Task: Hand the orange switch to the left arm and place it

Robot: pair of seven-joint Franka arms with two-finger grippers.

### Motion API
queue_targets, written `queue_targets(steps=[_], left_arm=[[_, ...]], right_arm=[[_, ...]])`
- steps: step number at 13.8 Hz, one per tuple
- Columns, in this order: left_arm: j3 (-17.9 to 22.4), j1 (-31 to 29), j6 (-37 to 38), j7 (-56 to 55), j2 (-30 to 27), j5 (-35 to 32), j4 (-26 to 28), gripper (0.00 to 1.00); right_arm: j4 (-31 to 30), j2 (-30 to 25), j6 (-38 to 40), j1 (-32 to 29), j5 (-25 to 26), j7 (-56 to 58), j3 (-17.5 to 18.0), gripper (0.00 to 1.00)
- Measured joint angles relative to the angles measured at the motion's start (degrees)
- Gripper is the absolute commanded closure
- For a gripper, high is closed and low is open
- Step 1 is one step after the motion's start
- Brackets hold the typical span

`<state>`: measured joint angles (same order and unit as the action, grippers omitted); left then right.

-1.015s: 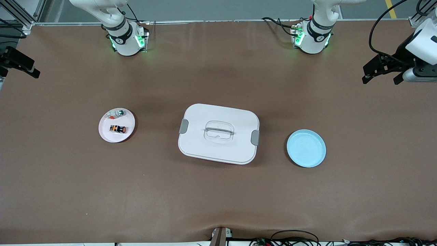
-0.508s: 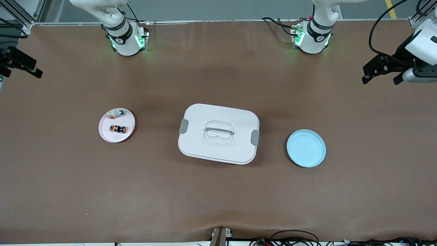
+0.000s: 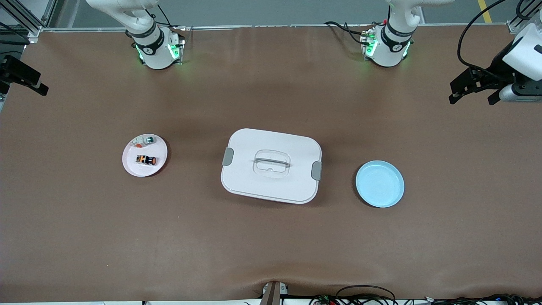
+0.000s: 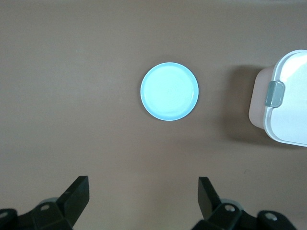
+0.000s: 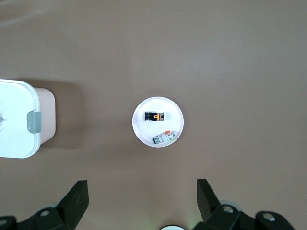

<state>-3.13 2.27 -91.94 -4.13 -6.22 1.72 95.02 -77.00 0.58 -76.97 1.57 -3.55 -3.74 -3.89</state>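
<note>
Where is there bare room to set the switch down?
The blue plate is bare, with bare table between it and the box. The pink plate is crowded: orange switch plus one other small piece.

A pink plate [image 3: 129, 166] carries a small black-and-orange piece [image 3: 139, 144] and a silvery piece [image 3: 149, 140] (possibly green-tipped); a blue plate [image 3: 380, 184] sits bare.

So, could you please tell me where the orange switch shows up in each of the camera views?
Front view: the orange switch lies on the pink plate, toward the right arm's end of the table.
Left wrist view: not in it; only the blue plate and a corner of the box.
Right wrist view: on the same plate, near the picture's middle.
Shared landmark: the box, with its grey latch.
</note>
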Motion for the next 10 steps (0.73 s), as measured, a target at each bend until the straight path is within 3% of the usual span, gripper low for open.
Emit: queue_targets(steps=[7,10], left_arm=[[0.00,0.01,0.00,0.00,0.01,0.00,-0.03,0.00],[0.00,0.01,0.00,0.01,0.01,0.00,-0.06,0.00]], right_arm=[[-1.27,1.62,-0.14,-0.04,0.02,-0.02,-0.12,0.00],[-6.48,2.26,-3.02,-0.03,0.02,-0.93,-0.03,0.00]])
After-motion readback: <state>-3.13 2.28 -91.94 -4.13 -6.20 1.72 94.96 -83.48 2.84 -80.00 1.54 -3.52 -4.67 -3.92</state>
